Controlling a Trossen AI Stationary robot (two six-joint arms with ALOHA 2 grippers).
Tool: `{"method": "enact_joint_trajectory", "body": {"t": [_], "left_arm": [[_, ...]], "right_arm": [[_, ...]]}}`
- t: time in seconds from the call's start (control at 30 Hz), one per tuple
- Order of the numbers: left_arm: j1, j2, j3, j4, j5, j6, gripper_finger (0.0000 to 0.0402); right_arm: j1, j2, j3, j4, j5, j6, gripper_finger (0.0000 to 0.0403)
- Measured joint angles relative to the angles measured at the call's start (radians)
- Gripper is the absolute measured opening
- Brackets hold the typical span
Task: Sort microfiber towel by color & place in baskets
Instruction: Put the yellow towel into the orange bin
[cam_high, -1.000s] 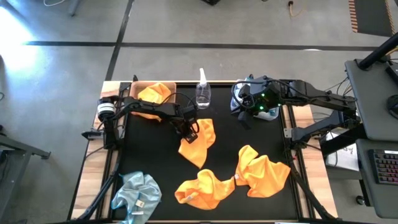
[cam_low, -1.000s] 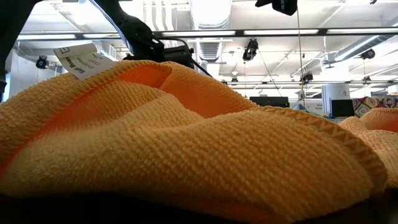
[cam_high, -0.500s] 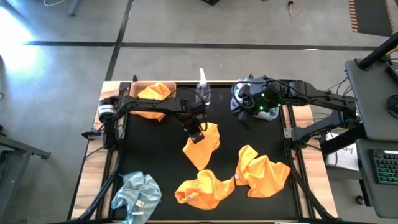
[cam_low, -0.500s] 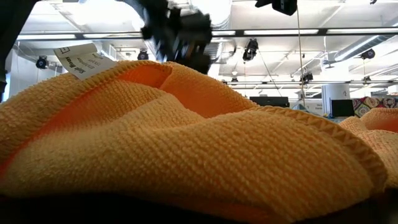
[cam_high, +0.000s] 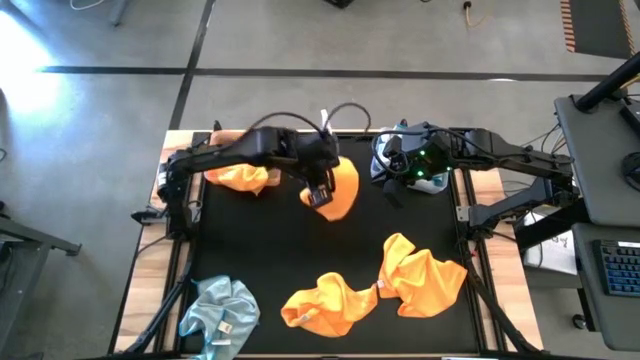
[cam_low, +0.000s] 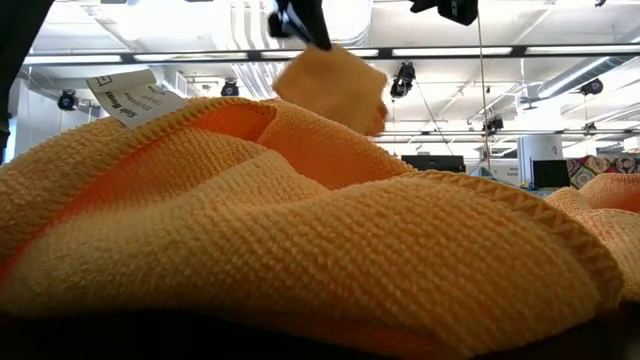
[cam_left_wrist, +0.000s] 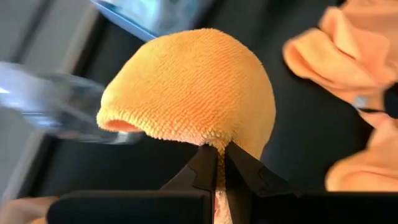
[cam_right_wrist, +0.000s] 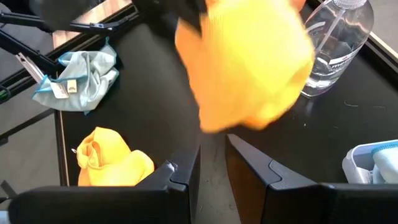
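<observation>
On the black worktop (cam_high: 260, 260): four orange towels, two pale blue towels (cam_high: 220, 312), two baskets. Tan basket (cam_high: 222, 140) far left holds one orange towel (cam_high: 240, 176); grey-blue basket (cam_high: 385, 165) far right. Two orange towels lie near right, side by side: (cam_high: 325, 303) and (cam_high: 420, 275). Left gripper (cam_high: 318, 196) fingers pinched shut on the fourth orange towel (cam_high: 342, 188), lifted, bunched, hanging down. Right gripper (cam_high: 392, 196) by the grey-blue basket, fingers narrowly apart, empty. One spray bottle (cam_right_wrist: 336, 37).
</observation>
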Motion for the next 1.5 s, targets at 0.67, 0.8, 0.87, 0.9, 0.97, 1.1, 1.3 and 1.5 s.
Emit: {"method": "enact_joint_trajectory", "body": {"t": [0.67,0.8,0.87,0.9,0.97,1.1,1.3,1.5], "left_arm": [[-0.005,-0.089,0.215,-0.151,-0.098,0.003,0.0002],[-0.005,-0.112,0.215,-0.167,-0.102,0.006,0.0002],[-0.006,-0.126,0.215,-0.181,-0.134,0.000,0.0002],[-0.007,-0.133,0.215,-0.191,-0.158,-0.006,0.0002],[-0.007,-0.149,0.215,-0.218,-0.219,-0.029,0.0002],[-0.007,-0.187,0.214,-0.282,-0.357,-0.088,0.0002],[-0.007,-0.257,0.212,-0.347,-0.519,-0.187,0.0002],[-0.007,-0.340,0.206,-0.349,-0.570,-0.201,0.0002]], "right_arm": [[0.000,0.000,-0.001,0.000,0.053,0.001,0.0068],[0.000,0.000,-0.001,0.000,0.054,0.001,0.0068],[0.000,0.000,-0.001,0.000,0.056,0.001,0.0068],[0.000,0.000,-0.001,0.000,0.058,0.001,0.0068],[0.000,0.000,-0.001,0.000,0.070,0.001,0.0068],[0.000,0.000,-0.001,0.000,0.082,0.001,0.0068],[0.000,0.000,-0.001,0.000,0.087,0.001,0.0068],[0.000,0.000,-0.001,0.000,0.104,0.009,0.0068]]}}
